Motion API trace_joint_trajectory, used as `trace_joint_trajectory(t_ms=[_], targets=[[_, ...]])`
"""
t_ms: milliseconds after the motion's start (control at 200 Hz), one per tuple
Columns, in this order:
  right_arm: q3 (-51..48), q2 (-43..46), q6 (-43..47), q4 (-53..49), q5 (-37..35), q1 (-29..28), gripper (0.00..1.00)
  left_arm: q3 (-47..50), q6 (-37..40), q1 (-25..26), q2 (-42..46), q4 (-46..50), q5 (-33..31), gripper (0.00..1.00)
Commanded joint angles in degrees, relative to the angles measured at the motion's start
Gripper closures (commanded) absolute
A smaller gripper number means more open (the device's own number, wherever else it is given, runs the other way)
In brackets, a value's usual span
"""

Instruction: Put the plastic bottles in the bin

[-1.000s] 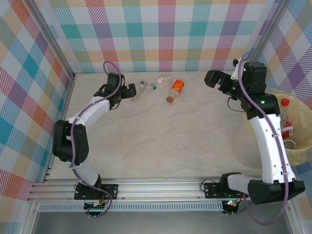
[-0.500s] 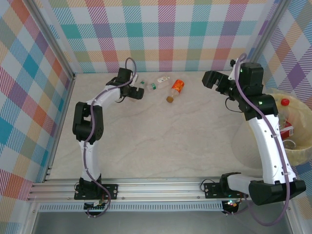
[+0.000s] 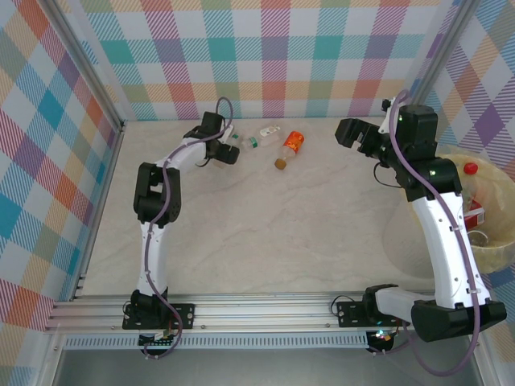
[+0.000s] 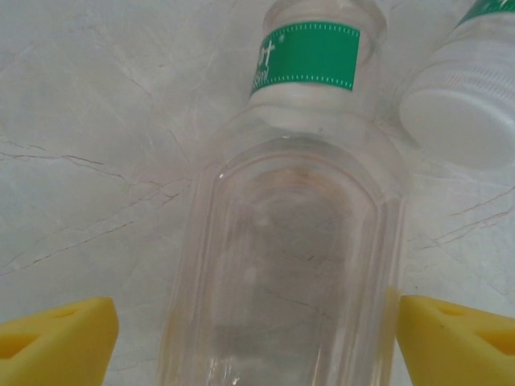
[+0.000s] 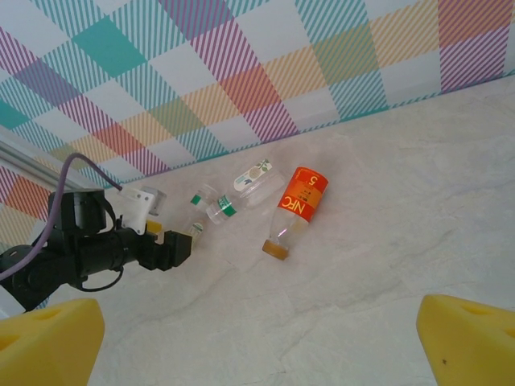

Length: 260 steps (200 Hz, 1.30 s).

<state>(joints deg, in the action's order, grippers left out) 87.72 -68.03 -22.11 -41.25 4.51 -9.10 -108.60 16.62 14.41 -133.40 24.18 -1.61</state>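
Left gripper (image 3: 229, 153), jaws apart, straddles a clear green-labelled bottle (image 4: 290, 265) lying at the far left of the table (image 3: 265, 233). One yellow pad (image 4: 451, 330) sits right against the bottle's side while the other stands off, so there is no grip yet. Just right of it lie a white-capped bottle (image 4: 463, 112) and an orange-labelled bottle (image 3: 291, 145), both along the far strip by the checked wall (image 3: 273, 56). The bin (image 3: 402, 233) at the right edge already holds several bottles, with a red cap (image 3: 470, 168) showing. Part of the job looks done, and three bottles remain on the table. Right gripper (image 3: 348, 131), fingers spread wide and empty, hangs over the far right of the table. A second earlier the left arm (image 3: 157, 193) was further left, short of the bottles. It has since reached in around this one. The right arm (image 3: 438, 225) has barely moved.
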Motion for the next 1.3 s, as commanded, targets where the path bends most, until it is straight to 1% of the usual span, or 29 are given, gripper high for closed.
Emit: trace_joint_trajectory(t_ms=[0,155,230,370,495,715,785,805,890,1015,1185,1295], targets=[[-0.53,0.81,0.67,-0.27,-0.38,-0.39,0.0,-1.65,0.87,-0.97,-2.02,2.57,-0.79,0.18],[-0.75,0.38,0.29,-0.11,0.65,-0.39,0.0,-1.08,0.24,-0.97,-2.14,2.8,-0.93,0.33],[-1.3,0.02,0.06,0.7,2.12,-0.47,0.0,0.27,0.1,-0.97,-1.31,1.78,-1.37,0.38],[-2.02,-0.59,-0.95,2.52,5.11,-0.99,0.0,4.21,-0.95,-1.14,1.85,-0.87,-1.19,0.45],[-3.92,-0.1,-2.04,5.54,6.61,-1.62,0.0,8.89,-2.08,-1.14,6.01,-3.89,0.15,0.49],[-6.63,0.27,-4.19,8.66,8.29,-2.33,0.0,16.57,-5.35,-1.14,13.45,-7.24,1.59,0.62],[-7.41,0.26,-4.89,9.78,9.02,-2.58,0.0,19.3,-6.89,-1.06,16.14,-7.76,1.61,0.65],[-7.62,0.22,-5.09,10.19,9.32,-2.67,0.0,20.1,-7.39,-0.98,17.01,-9.87,1.55,0.65],[-8.48,0.01,-6.09,11.72,10.03,-3.09,0.0,24.08,-9.57,-0.66,20.73,-12.05,1.09,0.67],[-8.88,-1.02,-8.16,12.93,9.75,-3.72,0.0,28.76,-12.53,0.41,25.85,-14.2,1.1,0.69],[-10.51,-1.93,-12.49,16.1,9.55,-4.51,0.0,36.02,-17.33,3.85,33.32,-19.12,0.16,0.7],[-11.26,-2.66,-14.38,17.84,9.96,-4.87,0.0,38.87,-18.39,7.62,37.05,-20.03,-1.42,0.7]])
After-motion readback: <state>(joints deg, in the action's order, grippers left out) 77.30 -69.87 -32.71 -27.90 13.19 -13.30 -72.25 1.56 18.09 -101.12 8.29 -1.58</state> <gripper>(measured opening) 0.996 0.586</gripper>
